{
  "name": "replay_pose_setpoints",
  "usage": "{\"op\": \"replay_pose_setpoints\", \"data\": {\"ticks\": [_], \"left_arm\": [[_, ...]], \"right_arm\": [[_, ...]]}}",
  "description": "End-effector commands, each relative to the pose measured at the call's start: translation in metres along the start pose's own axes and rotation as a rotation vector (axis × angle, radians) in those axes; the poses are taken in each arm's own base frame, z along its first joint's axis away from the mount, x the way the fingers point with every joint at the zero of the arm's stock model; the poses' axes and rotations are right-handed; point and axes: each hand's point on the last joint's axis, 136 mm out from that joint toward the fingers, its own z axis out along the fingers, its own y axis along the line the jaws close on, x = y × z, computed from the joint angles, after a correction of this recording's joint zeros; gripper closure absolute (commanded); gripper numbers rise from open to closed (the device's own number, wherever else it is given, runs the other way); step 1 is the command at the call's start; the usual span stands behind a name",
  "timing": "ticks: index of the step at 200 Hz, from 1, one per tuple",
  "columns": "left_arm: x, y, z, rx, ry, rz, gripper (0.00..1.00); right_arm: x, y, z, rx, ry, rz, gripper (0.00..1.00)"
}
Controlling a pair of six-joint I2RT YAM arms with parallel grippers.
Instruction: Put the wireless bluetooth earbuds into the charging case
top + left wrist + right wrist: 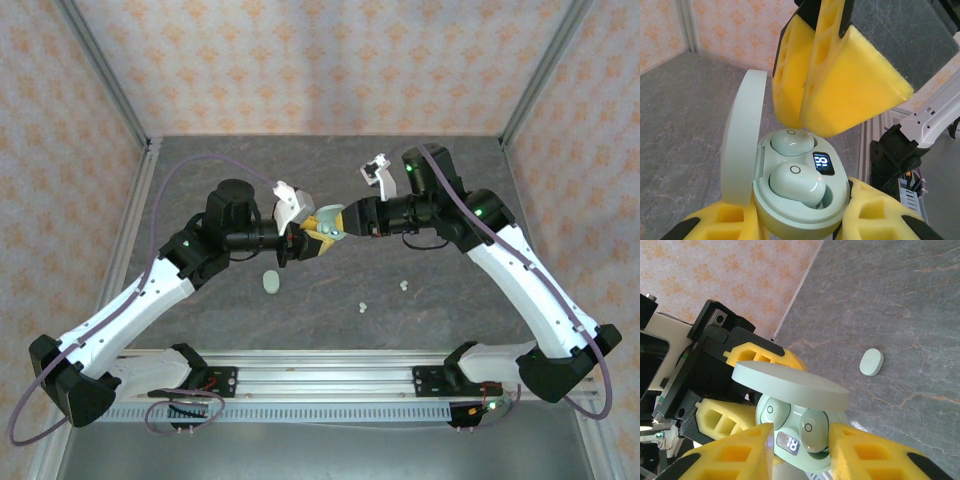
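Observation:
My left gripper (303,244) is shut on the pale green charging case (800,205), holding it above the table with its lid (740,140) swung open. Two pale green earbuds sit in it. The far earbud (792,142) lies flat in its socket, while the near earbud (797,182) rests tilted, partly proud of its socket. A lit display (823,163) glows beside them. My right gripper (802,452) hovers right over the case, open, its yellow fingers (840,75) above the far earbud. Two tiny whitish earbuds (363,306) (404,286) lie loose on the table.
A second pale green case (271,283), shut, lies on the grey table (450,200) below the left arm; it is also in the right wrist view (871,362). Patterned walls and metal posts enclose the table, and an aluminium rail (320,365) runs along the near edge.

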Motion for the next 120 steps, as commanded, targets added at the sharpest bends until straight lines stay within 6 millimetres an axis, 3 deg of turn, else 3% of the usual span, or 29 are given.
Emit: {"op": "replay_pose_setpoints", "data": {"ticks": [1,37,72,86,91,120], "left_arm": [[-0.023,-0.009,-0.006,0.013,-0.066,0.057,0.87],[-0.023,-0.009,-0.006,0.010,-0.067,0.057,0.87],[-0.027,-0.008,-0.007,0.004,-0.078,0.061,0.87],[-0.029,-0.008,-0.007,0.001,-0.087,0.063,0.87],[-0.029,-0.008,-0.007,-0.001,-0.087,0.062,0.87],[-0.033,-0.009,-0.008,-0.001,-0.106,0.062,0.87]], "right_arm": [[-0.007,0.013,-0.012,-0.006,-0.039,-0.026,0.62],[-0.016,0.015,-0.025,0.033,-0.101,-0.022,0.55],[-0.025,0.001,-0.044,0.146,-0.203,0.042,0.49],[-0.026,-0.007,-0.039,0.161,-0.214,0.100,0.47],[-0.024,-0.002,-0.046,0.139,-0.237,0.106,0.46],[-0.021,0.004,-0.035,0.014,-0.253,0.214,0.42]]}}
